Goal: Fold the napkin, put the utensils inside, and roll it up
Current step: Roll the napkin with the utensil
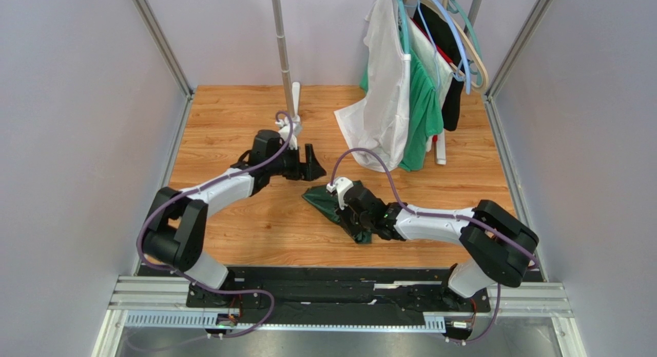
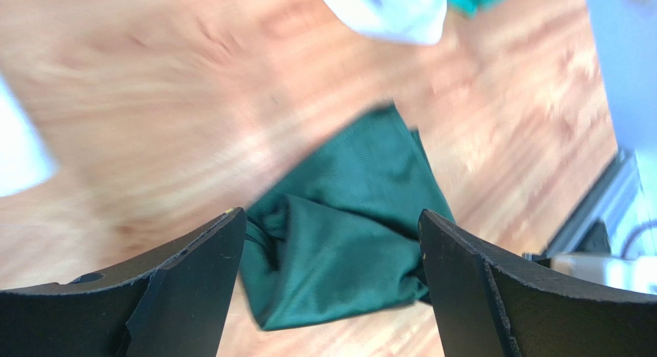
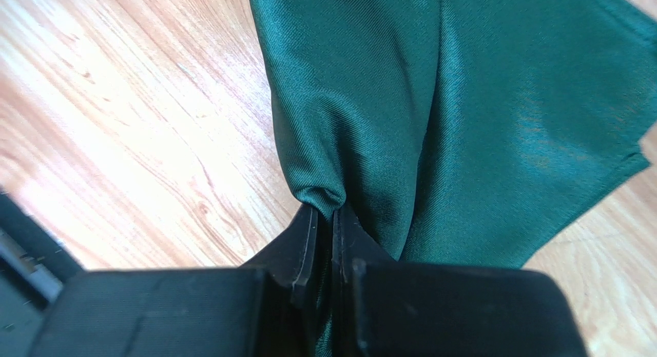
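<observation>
Wood-grain table (image 1: 231, 126), light orange-brown, with grey walls on both sides.

Left arm (image 1: 208, 191): comes from its base at the near left and reaches in toward the table centre, forearm raised off the wood.

Left gripper (image 1: 315, 163): spread wide, nothing between the jaws. It hangs over bare wood just left of and behind the napkin, apart from it. The left wrist view is blurred. Both black fingers (image 2: 193, 288) frame the cloth lying below them, with no contact.

Pole (image 1: 284, 57): grey, upright, at the back of the table. Its foot is just behind the left gripper.

Napkin (image 1: 324, 201): dark green, near the table centre. It is bunched into a crumpled heap, not laid flat. In the right wrist view, long soft folds run away from the gripper, and a straight hemmed edge and one corner lie on the wood at the right.

Right gripper (image 3: 325, 218): closed tight on a pinched ridge of the napkin, and the cloth gathers into a narrow pleat where it enters the jaws. From above, the gripper sits on the near right part of the heap.

Right arm (image 1: 439, 222): comes from its base at the near right, forearm low over the table and pointing left.

Back right, on hangers (image 1: 463, 41):
- White garment (image 1: 383, 88), with its hem down at the table, near the napkin but not touching it.
- Brighter green garment (image 1: 422, 111), just right of the white one.
- Black garment (image 1: 451, 95), beside the green one.
</observation>
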`<state>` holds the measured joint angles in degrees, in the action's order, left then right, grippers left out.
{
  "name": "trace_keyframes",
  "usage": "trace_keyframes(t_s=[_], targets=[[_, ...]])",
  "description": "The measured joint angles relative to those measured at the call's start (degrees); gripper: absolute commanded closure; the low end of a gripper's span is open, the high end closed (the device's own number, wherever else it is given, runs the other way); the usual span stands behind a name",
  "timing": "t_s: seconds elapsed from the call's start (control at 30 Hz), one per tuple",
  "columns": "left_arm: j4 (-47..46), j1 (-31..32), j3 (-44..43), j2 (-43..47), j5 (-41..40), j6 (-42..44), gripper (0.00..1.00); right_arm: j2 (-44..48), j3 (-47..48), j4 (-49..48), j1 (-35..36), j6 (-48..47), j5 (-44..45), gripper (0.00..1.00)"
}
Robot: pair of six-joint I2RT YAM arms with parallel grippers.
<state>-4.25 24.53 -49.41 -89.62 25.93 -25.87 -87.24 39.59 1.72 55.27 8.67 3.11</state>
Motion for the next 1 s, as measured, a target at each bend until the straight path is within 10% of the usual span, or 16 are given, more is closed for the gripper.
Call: trace_keyframes(t_s=[1.0], targets=[[-22.38,8.52,19.67,15.13,8.55,8.74,0.14,-11.34,-1.42,-11.3,-20.76,16.72,-52.59,1.0]])
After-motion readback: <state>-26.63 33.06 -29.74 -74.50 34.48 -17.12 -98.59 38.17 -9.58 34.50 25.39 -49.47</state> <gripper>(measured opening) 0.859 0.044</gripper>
